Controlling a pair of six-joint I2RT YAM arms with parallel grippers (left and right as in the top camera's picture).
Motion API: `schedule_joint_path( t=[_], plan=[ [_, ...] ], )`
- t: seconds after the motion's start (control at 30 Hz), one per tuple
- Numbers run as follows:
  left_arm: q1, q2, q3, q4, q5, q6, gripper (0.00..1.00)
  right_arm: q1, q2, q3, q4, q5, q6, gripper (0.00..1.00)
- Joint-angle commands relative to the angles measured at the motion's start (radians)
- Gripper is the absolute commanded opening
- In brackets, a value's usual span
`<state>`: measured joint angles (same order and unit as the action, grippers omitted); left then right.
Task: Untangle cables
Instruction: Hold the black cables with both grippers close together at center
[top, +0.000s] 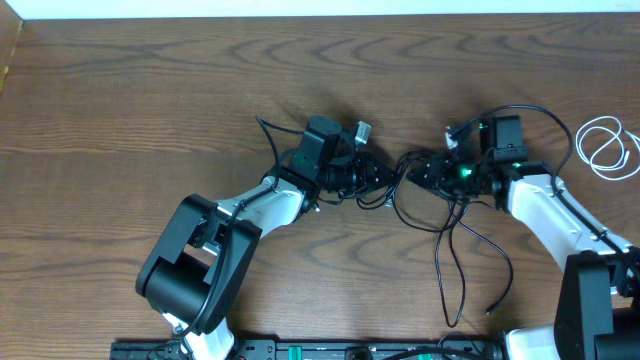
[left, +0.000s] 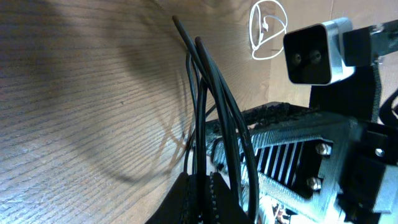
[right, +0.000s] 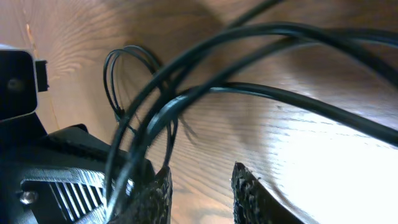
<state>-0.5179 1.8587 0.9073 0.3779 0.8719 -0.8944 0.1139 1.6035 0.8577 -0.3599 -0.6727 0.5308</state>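
Pinching the black cable (top: 439, 262) shut at table centre, left gripper (top: 382, 172) likely anchors the tangle. Right gripper (top: 422, 172) faces it, jaws narrowly apart, strands alongside, unclamped. White cable (top: 606, 148) is coiled well apart, already free.

Long black cable (top: 440, 262) looped mid-table; white cable (top: 606, 148) coiled far right.
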Motion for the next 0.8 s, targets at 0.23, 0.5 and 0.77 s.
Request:
schedule_joint_path(
  t=[0.23,0.5,0.77],
  plan=[
    [-0.006,0.004,0.005,0.002,0.034,-0.005,0.08,0.045,0.003,-0.003,0.052,0.027,0.022,0.32],
    [-0.042,0.004,0.005,-0.002,0.037,-0.005,0.08,0.045,0.003,-0.003,0.083,0.026,0.022,0.33],
    [-0.053,0.004,0.005,-0.002,0.037,-0.001,0.08,0.045,0.003,-0.003,0.080,0.016,0.022,0.33]
  ],
)
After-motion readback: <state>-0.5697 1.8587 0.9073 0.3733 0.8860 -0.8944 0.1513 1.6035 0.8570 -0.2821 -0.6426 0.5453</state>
